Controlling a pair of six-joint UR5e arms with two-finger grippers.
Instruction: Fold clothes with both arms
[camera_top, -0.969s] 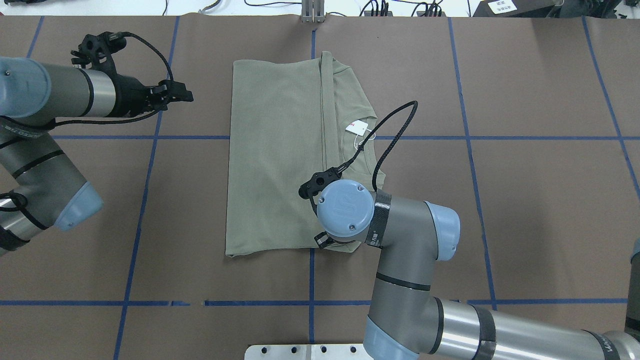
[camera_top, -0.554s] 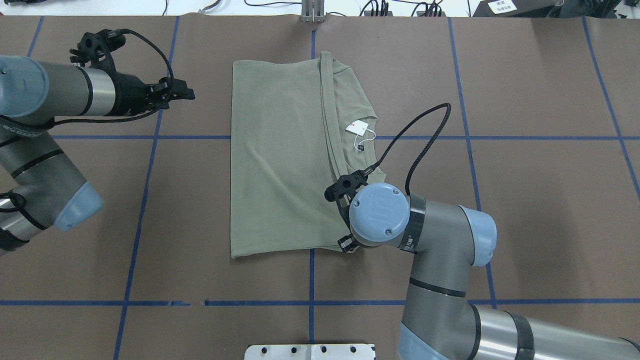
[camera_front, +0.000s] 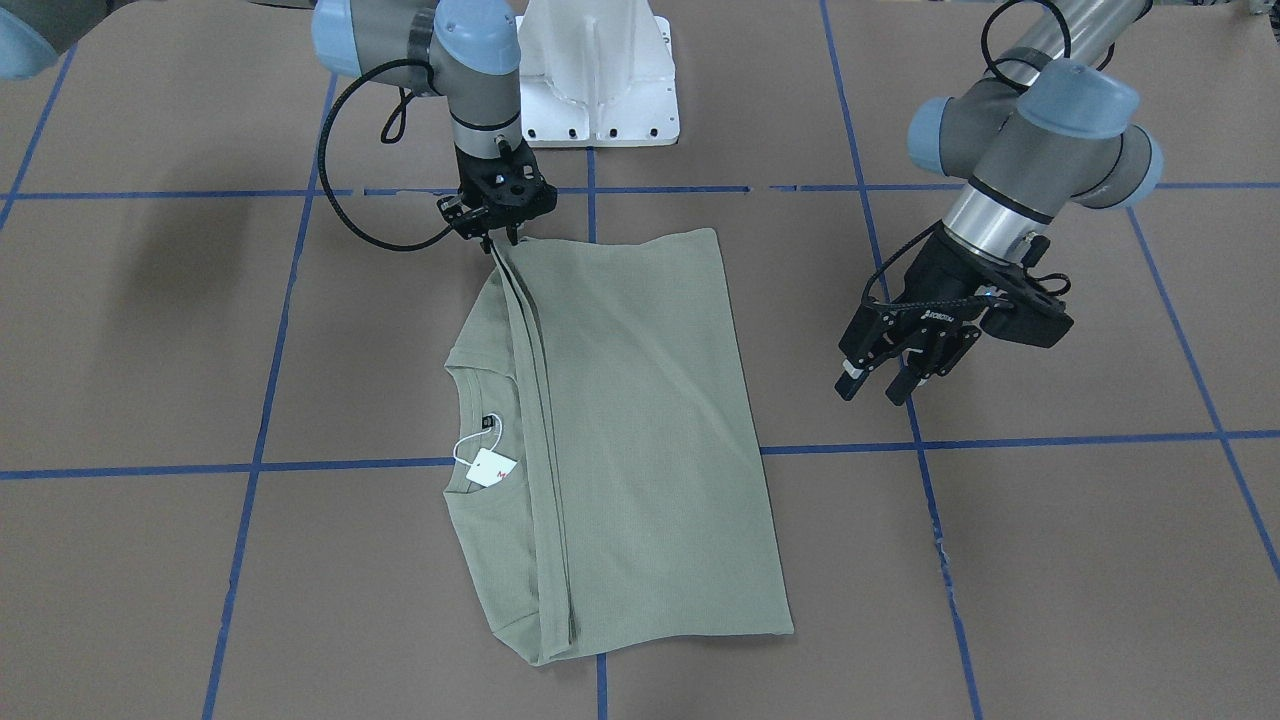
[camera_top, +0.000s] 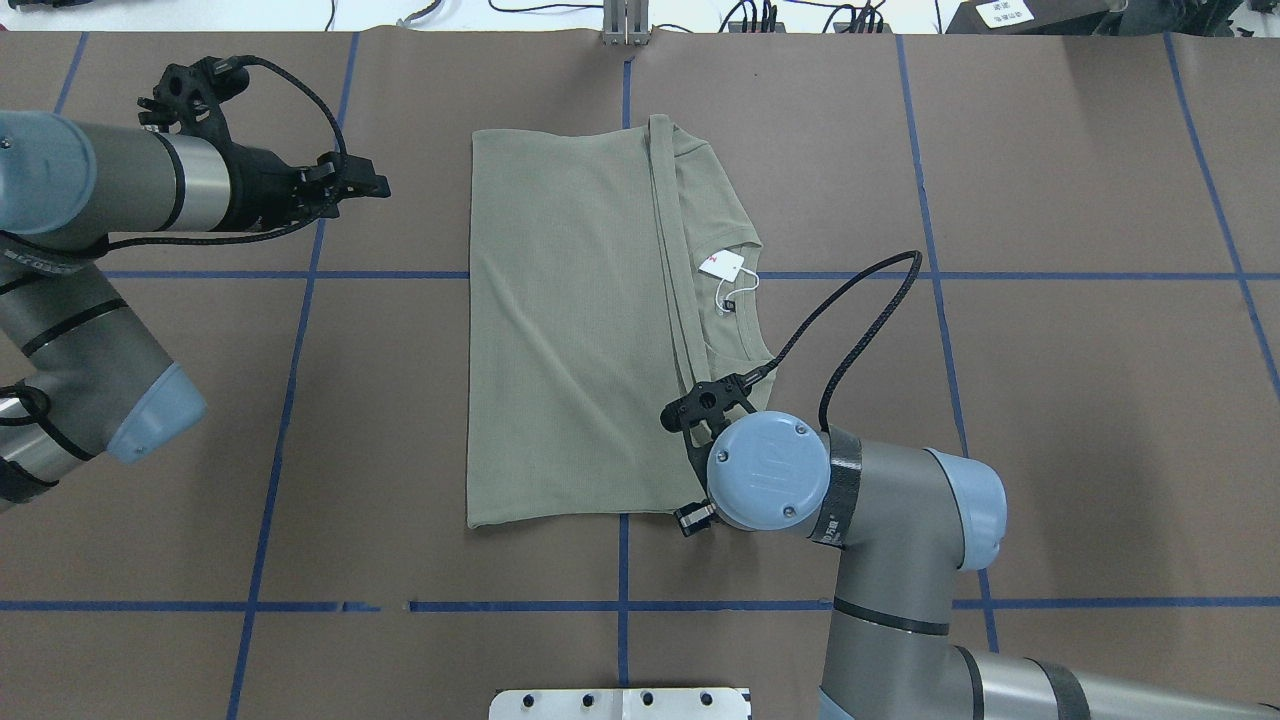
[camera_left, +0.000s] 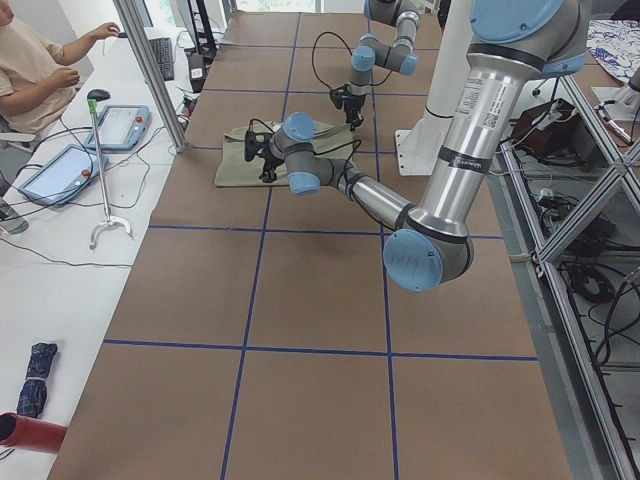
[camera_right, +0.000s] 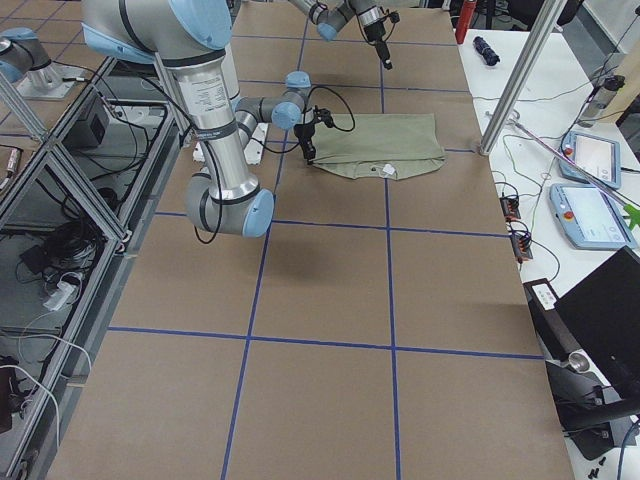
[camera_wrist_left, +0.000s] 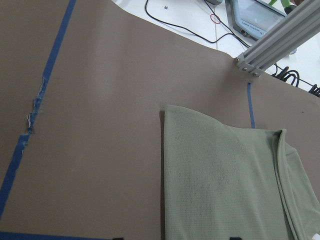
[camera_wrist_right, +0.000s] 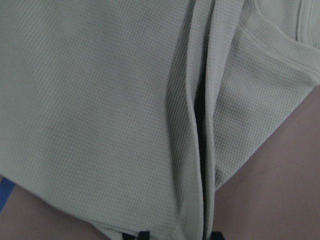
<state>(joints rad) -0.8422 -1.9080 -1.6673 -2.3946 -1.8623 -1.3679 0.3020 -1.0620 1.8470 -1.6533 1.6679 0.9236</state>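
Note:
The pale sage-green shirt (camera_top: 570, 330) lies folded lengthwise on the brown table, with its neckline and white hang tag (camera_top: 722, 264) on the overhead view's right side. My right gripper (camera_front: 497, 238) is opening on the folded layers at the shirt's (camera_front: 640, 430) near corner by the hem. In the overhead view it is hidden under its wrist. The right wrist view shows bunched fabric (camera_wrist_right: 100, 100) between the fingers. My left gripper (camera_front: 878, 385) is open and empty, above bare table beside the shirt's long folded edge (camera_wrist_left: 225, 175). It also shows in the overhead view (camera_top: 372, 186).
The white pedestal base (camera_front: 600, 70) stands at the robot's side of the table. Blue tape lines (camera_top: 620, 605) form a grid on the brown cover. An aluminium post (camera_top: 625, 25) stands at the far edge. Tablets and cables lie on the white bench (camera_right: 590, 190) beyond.
My right arm has moved to the right and slightly toward the robot, dragging the shirt's near end that way. The left arm has stayed put.

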